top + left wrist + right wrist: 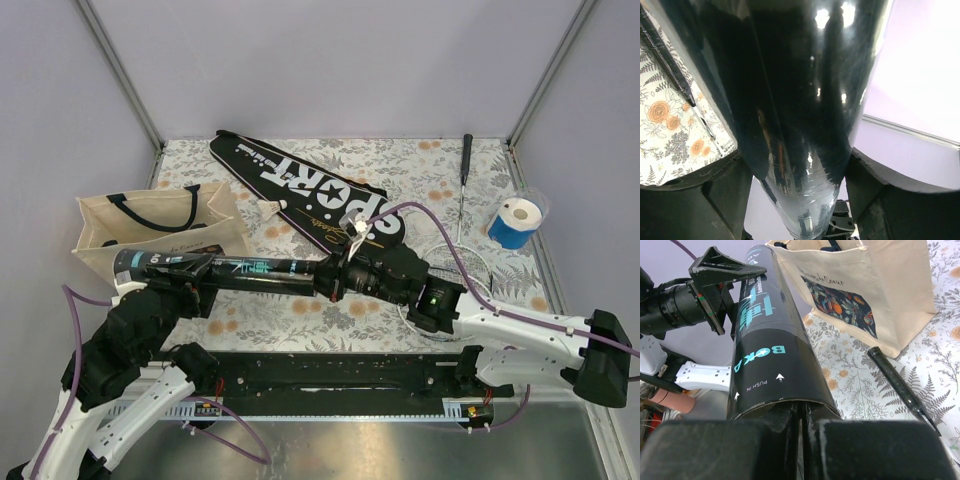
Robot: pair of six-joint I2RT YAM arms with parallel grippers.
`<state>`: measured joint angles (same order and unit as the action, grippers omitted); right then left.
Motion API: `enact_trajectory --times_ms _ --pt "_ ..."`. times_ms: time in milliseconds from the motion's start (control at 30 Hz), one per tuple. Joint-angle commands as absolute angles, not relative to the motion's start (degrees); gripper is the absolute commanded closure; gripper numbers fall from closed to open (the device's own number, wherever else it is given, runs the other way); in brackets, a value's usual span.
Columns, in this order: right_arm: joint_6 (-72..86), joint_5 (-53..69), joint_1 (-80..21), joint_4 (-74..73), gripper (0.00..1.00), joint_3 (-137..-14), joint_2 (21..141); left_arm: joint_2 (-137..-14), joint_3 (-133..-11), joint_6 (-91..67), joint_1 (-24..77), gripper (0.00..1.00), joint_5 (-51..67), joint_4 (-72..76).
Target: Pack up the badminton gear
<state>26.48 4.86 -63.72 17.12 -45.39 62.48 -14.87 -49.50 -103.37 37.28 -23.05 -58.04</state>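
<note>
A long black tube with teal print (262, 267) hangs level above the table between both grippers. My left gripper (190, 268) is shut around its left part; in the left wrist view the glossy tube (805, 100) fills the space between the fingers (715, 200). My right gripper (326, 275) is shut, its fingers (790, 415) pressed together and poking into the tube's (765, 350) open right end. The black "SPORT" cover (300, 185) lies behind, with one white shuttlecock (270, 208) at its left edge. The silver racket (463, 190) lies at the right, its head partly under my right arm.
A beige tote bag (160, 225) with black handles stands at the left, right behind the tube's left end; it also shows in the right wrist view (875, 285). A blue and white roll (517, 222) stands at the right edge. A thin black rod (900, 385) lies by the bag.
</note>
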Motion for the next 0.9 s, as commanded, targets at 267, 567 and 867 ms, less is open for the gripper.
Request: enact_trajectory --times_ms 267,567,867 --pt "30.50 -5.01 -63.63 16.18 0.53 -44.48 55.30 -13.54 -50.01 -105.91 37.53 0.80 -24.78 -52.38" --pt "31.65 -10.45 -63.63 10.12 0.37 -38.32 43.78 -13.36 -51.77 -104.59 37.44 0.80 -29.26 -52.82" --pt "29.71 -22.85 -59.69 11.15 0.32 -38.58 49.46 -14.50 -53.61 -104.15 37.53 0.80 -33.13 -52.65"
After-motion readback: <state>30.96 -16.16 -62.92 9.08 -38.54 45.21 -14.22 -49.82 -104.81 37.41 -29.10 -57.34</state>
